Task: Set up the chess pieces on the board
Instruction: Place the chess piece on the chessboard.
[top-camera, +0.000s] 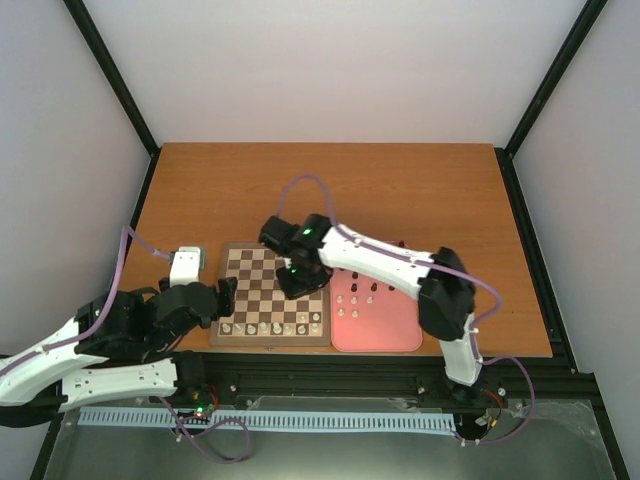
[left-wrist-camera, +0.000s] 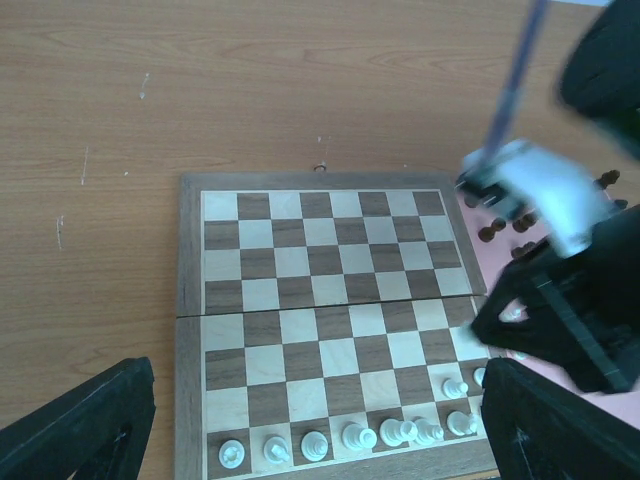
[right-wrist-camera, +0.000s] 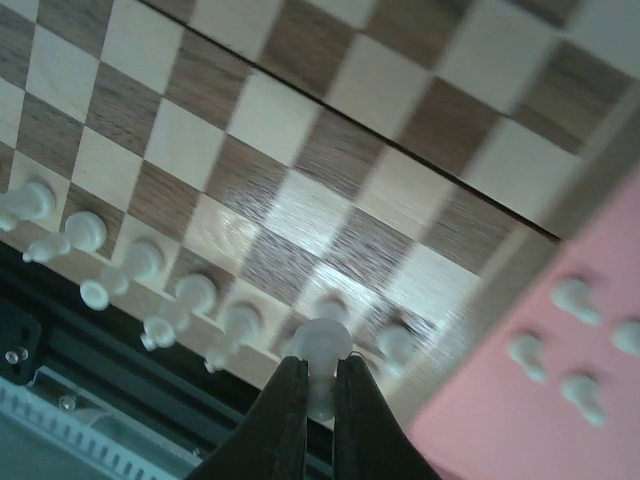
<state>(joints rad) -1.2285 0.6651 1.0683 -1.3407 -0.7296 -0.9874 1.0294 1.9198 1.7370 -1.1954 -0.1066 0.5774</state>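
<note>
The right gripper (right-wrist-camera: 320, 390) pinches a white pawn (right-wrist-camera: 322, 345) over the right half of the board (top-camera: 262, 282). A row of white pieces (top-camera: 270, 327) stands close under it. The pink tray (top-camera: 385, 335) beside the board holds more pieces. The left gripper (left-wrist-camera: 318, 400) is wide open at the board's left edge.

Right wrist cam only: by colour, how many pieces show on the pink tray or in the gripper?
Cream: 5. That is 4 cream pieces on the pink tray, one of them cut by the frame edge, plus the held cream piece in the right gripper.
Dark: 0 in this view.
Total: 5.
</note>
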